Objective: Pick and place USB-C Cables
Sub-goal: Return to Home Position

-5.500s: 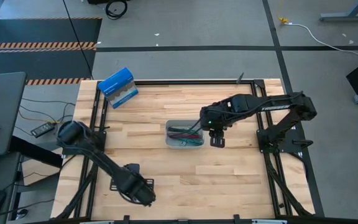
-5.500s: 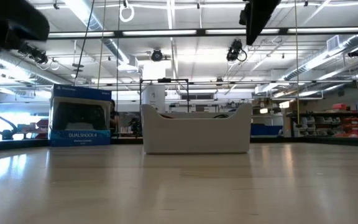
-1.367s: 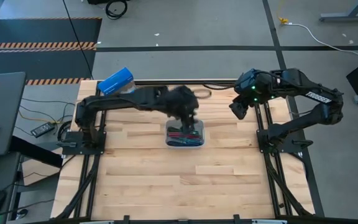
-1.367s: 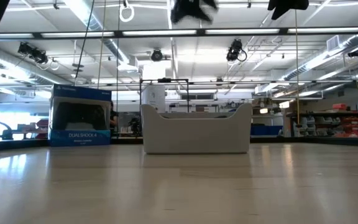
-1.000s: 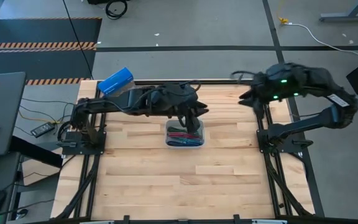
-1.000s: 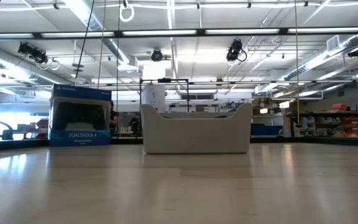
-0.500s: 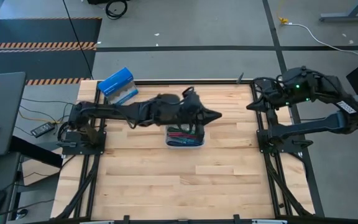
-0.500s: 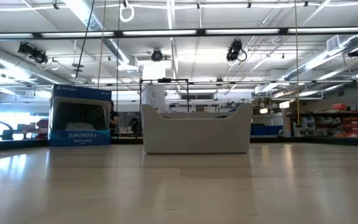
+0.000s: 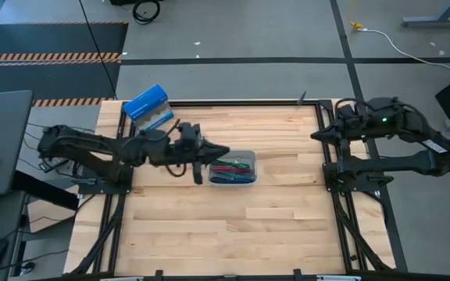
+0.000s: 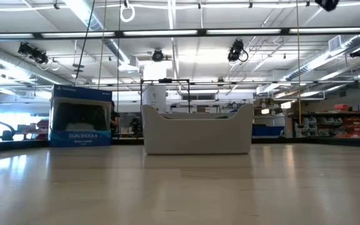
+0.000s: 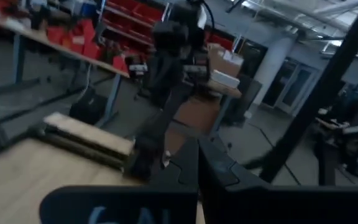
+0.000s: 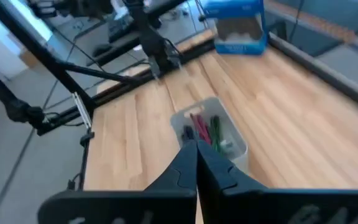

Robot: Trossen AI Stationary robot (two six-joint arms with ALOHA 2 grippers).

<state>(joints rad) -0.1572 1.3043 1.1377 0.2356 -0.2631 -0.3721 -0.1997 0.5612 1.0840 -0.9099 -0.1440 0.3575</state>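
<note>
The short coiled USB-C cable bundles (image 9: 233,166) lie heaped together inside the clear grey plastic tray (image 9: 213,178) at the centre of the high view. Maroon and green strands show plainly, but the rest overlap too much to tell apart. None is visible loose on the pale wooden table (image 9: 209,226).

Expect these bundles to be very light, soft and springy. A loop will probably flatten under the fingers rather than resist. If you must lift one, pinch it across the bound middle of the coil, not a free end, which would likely uncoil or drag a neighbour out.

Your left gripper (image 9: 221,151) hangs just beside the tray's left wall on a long, high, nearly horizontal arm reaching in from the left edge. Its fingers (image 11: 219,171) are pressed together on nothing. Your right gripper (image 9: 316,136) sits at the right of the frame, well apart from the tray, on an arm folded over its base. Its fingers (image 12: 180,167) also meet with nothing held.

The blue cardboard box (image 9: 147,108) stands at the upper left, well clear of both.
</note>
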